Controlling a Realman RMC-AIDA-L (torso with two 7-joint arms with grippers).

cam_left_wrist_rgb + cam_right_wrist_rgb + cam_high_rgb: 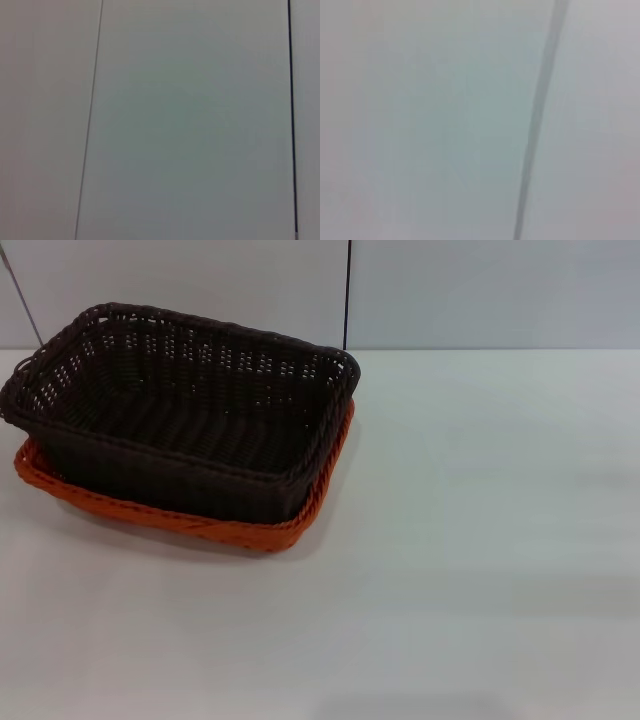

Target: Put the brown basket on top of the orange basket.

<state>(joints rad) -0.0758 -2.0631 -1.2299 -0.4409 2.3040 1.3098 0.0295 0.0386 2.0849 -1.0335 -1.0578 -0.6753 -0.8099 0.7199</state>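
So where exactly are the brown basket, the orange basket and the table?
brown basket (190, 425): head view, on its inside floor.
orange basket (250, 533): head view, on its near rim, showing below the brown one.
table (480, 540): head view, on its bare white top.

One brown basket (180, 405) and one orange basket (250, 532), two baskets on one table (480, 540).

orange basket (250, 532) mostly hidden under brown basket (180, 400)

Dark brown open-weave basket (190, 410), bright orange woven basket (250, 532), plain white table (480, 540).
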